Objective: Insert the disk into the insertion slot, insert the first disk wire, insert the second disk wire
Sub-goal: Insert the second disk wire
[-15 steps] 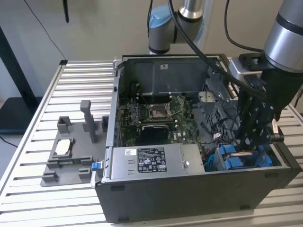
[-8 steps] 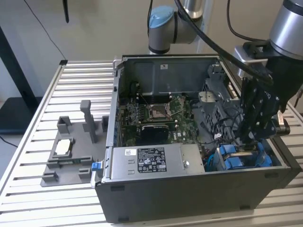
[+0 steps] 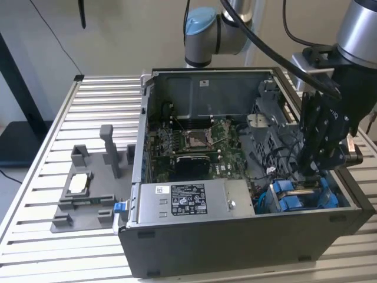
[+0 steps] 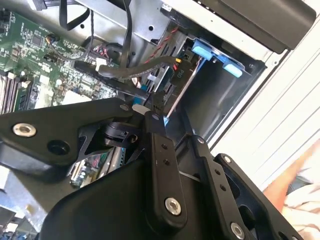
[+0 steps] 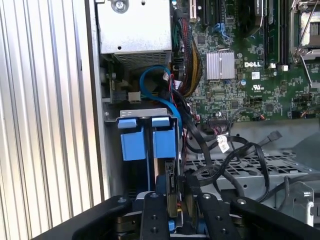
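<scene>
One step looks done: disk (image 5: 133, 142) sits in slot (image 5: 144, 113); tool (image 5: 175, 196), pinched narrow, hangs at its end; wires (image 5: 240, 155) seem loose.

the arm (image 3: 360, 29) has silver-grey tubes and a rounded joint (image 3: 200, 26) with a light blue cap, and black cables (image 3: 285, 17) loop along it. the gripper (image 3: 309, 168) is matt black, its housing and link bars pinned with round silver screws (image 4: 172, 206) in the second wrist view.

The blue-framed disk (image 5: 164, 142) sits inside the grey insertion slot (image 5: 142, 113), tabs outward.
</scene>
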Controlling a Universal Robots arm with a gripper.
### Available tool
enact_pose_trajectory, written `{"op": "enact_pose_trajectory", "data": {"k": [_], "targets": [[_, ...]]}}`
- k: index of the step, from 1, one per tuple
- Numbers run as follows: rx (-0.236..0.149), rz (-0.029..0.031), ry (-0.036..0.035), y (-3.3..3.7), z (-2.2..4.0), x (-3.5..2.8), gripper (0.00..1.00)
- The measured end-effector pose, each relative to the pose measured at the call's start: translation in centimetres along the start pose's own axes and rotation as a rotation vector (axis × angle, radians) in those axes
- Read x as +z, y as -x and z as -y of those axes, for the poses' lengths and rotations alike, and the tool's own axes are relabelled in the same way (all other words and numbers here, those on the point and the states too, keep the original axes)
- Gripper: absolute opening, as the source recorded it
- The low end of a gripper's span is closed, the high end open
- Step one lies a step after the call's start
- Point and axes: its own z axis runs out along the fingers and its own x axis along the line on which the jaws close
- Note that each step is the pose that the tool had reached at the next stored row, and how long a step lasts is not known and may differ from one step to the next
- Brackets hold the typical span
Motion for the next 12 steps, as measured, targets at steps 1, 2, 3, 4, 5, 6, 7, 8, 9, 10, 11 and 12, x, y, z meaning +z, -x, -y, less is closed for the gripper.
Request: {"op": "enact_pose_trajectory", "data": {"k": [1,2,3,4,5,6,7,8,9,10,11,12], "targets": [[0.001,0.0002,-0.0052,0.02,-0.06,-0.04,0.3],[0.003,0.0005,-0.0102,0.06,-0.12,-0.05,0.3],[0.006,0.0008,-0.0144,0.1,-0.17,-0.05,0.3],[0.009,0.001,-0.0167,0.12,-0.27,-0.05,0.3],[0.012,0.0008,-0.0176,0.14,-0.39,-0.06,0.3],[0.014,0.0008,-0.0184,0.17,-0.52,-0.06,0.3],[0.017,0.0008,-0.0193,0.2,-0.65,-0.06,0.3],[0.019,0.0008,-0.0203,0.25,-0.8,-0.07,0.3],[0.02,0.0008,-0.0213,0.31,-0.97,-0.07,0.3],[0.021,0.0007,-0.022,0.38,-1.12,-0.08,0.3],[0.022,0.0008,-0.0227,0.51,-1.23,-0.07,0.3],[0.023,0.0008,-0.0235,0.68,-1.32,-0.07,0.3]]}}
